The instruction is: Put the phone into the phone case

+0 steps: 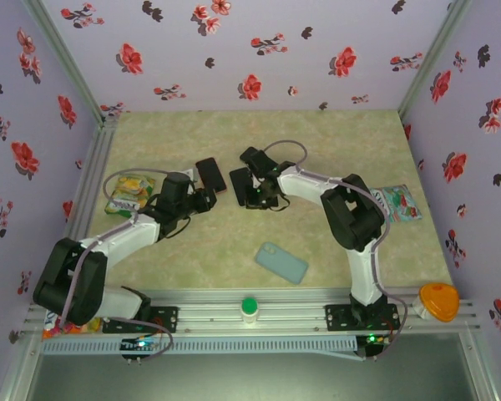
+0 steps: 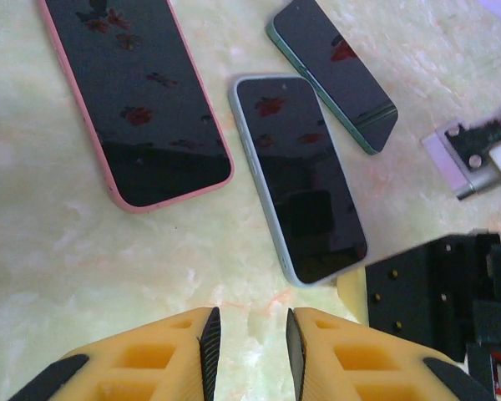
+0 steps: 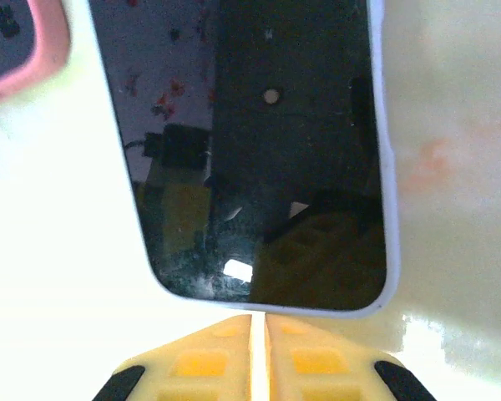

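Flat on the table, screen up, toward the far middle: the black-screened phone with a pale bluish-white rim, judged to be the one for casing. Flanked by a larger phone in a pink case on one side and a green-edged phone on the other, near both, touching only the latter. Met at its short end by the right gripper, yellow fingers nearly closed with nothing between them, tips just at the rim; no grasp on the phone to be seen. Close by, pointed toward the phones, the left gripper, pads parted a little over bare table, holding nothing. Well apart, toward the near edge between the two arm bases: the soft pale teal phone case, lying flat, empty as far as can be told. So, by judgement, barely begun: phone not lifted, not carried, not seated; pick-up, transfer and press-in all left to do. Underneath, a pale green marbled tabletop, glossy enough to throw glare. Off to the left, a yellow-green snack packet; off to the right, a small colourful packet; by the near rail, a white bottle with a green cap and an orange rounded object. All around, lilac walls printed with red and dark flowers.
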### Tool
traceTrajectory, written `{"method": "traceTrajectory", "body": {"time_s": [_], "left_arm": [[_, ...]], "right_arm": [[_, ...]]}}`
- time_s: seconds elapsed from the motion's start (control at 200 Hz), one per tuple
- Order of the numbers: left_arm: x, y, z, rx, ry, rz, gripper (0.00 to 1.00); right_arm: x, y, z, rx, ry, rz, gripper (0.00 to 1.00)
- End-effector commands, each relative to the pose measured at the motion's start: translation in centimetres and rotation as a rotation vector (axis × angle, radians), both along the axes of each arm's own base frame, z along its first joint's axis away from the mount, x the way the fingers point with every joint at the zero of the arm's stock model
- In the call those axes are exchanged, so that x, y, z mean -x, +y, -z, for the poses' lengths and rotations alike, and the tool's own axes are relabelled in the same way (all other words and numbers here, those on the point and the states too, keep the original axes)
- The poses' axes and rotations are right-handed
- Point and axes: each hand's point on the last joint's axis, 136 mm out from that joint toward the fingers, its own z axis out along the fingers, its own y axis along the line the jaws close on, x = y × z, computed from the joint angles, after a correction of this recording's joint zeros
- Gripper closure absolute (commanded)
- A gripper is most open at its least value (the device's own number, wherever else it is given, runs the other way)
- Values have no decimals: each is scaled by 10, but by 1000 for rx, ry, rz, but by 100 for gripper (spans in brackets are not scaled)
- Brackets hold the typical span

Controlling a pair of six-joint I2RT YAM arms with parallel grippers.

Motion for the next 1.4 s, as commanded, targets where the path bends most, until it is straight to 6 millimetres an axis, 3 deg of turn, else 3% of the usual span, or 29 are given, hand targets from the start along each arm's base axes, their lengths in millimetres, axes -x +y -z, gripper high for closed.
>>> {"method": "traceTrajectory", "body": {"time_s": [0.0, 0.27, 0.485, 0.625, 0.81, 1.06, 1.22, 1.395], "left_arm": [[3, 10, 1, -34, -10, -18, 68], [4, 12, 2, -36, -8, -22, 68], [3, 12, 3, -34, -6, -22, 68], [8, 6, 11, -24, 23, 13, 68], [19, 5, 25, -12, 69, 27, 67], [24, 4, 30, -14, 83, 32, 67], [25, 3, 31, -16, 87, 33, 67], [24, 2, 31, -16, 87, 34, 67]], "right_arm": [[-20, 3, -5, -9, -62, 4, 87], [-35, 1, -5, -11, -83, 20, 87], [-26, -8, -23, -10, -107, 15, 86], [3, -29, -33, 3, -96, 8, 76], [56, -62, -37, 77, -89, -36, 63], [118, -80, -19, 164, -46, -119, 56], [138, -83, -7, 184, -19, -149, 55], [144, -85, 1, 205, -7, -164, 60]]}}
